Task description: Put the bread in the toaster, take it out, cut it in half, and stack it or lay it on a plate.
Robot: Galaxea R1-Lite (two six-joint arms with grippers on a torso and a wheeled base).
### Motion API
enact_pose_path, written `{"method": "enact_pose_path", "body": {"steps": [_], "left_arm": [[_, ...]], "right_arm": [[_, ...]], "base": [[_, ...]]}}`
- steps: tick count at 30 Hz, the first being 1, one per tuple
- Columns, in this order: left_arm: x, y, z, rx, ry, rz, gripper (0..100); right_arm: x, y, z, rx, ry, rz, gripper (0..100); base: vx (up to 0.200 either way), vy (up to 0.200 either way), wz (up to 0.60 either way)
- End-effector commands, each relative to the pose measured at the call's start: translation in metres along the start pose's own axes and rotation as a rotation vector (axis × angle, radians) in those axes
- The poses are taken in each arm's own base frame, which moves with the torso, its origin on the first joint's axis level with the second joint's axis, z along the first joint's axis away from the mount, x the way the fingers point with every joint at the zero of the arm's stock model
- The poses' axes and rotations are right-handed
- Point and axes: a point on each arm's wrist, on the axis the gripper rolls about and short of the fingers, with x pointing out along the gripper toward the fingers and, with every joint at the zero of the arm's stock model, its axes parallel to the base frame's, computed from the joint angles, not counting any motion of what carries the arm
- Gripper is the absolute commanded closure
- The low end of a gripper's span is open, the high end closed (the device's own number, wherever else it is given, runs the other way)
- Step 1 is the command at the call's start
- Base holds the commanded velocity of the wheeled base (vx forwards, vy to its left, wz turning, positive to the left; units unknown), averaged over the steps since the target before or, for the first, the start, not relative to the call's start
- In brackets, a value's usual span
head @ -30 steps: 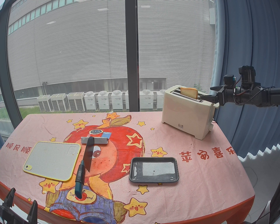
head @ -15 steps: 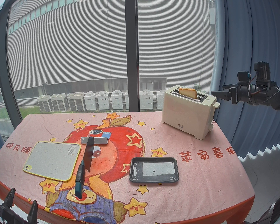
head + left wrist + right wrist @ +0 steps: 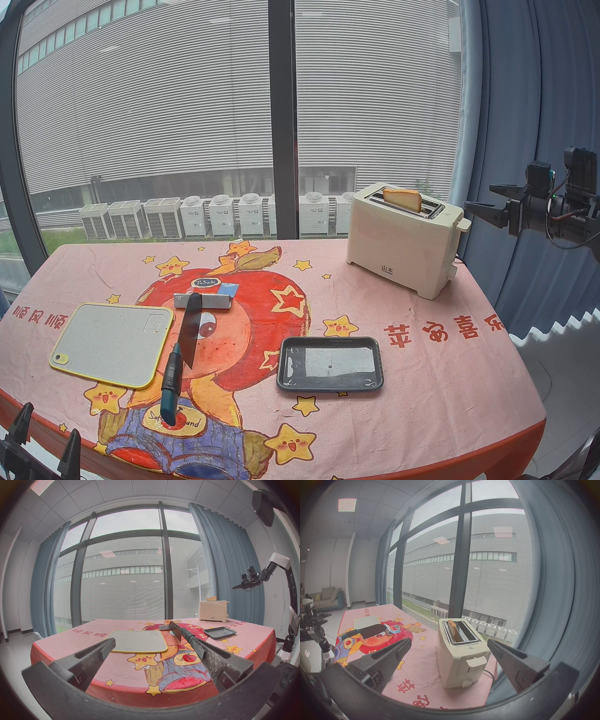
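Our right pincer [image 3: 480, 195] hangs with jaws apart; the lever [image 3: 464, 224] on the toaster [image 3: 400, 250] sits just ahead and below. We should press it straight down, sinking the bread [image 3: 403, 199].

Cream toaster [image 3: 400, 247], golden bread [image 3: 403, 199], black tray [image 3: 330, 339], grey yellow-edged board [image 3: 109, 344], teal-handled black knife [image 3: 177, 357], pink cloth [image 3: 437, 387] with yellow stars.
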Motion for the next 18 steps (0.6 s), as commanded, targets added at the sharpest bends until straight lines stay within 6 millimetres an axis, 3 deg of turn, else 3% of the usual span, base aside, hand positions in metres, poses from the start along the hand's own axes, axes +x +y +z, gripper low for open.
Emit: {"method": "enact_pose_path", "body": {"steps": [1, 8, 9, 18], "left_arm": [[0.0, 0.0, -0.005, 0.001, 0.001, 0.002, 0], [0.0, 0.0, -0.005, 0.0, 0.001, 0.0, 0], [0.0, 0.0, -0.005, 0.0, 0.001, 0.0, 0], [0.0, 0.0, -0.005, 0.0, 0.001, 0.0, 0]], "right_arm": [[-0.008, 0.007, -0.011, 0.002, -0.002, 0.0, 0], [-0.014, 0.012, -0.022, 0.015, 0.02, 0.0, 0], [-0.015, 0.013, -0.023, 0.014, 0.019, 0.001, 100], [-0.028, 0.022, -0.054, 0.039, 0.053, -0.004, 100]], "base": [[0.0, 0.0, 0.0], [0.0, 0.0, 0.0], [0.0, 0.0, 0.0], [0.0, 0.0, 0.0]]}}
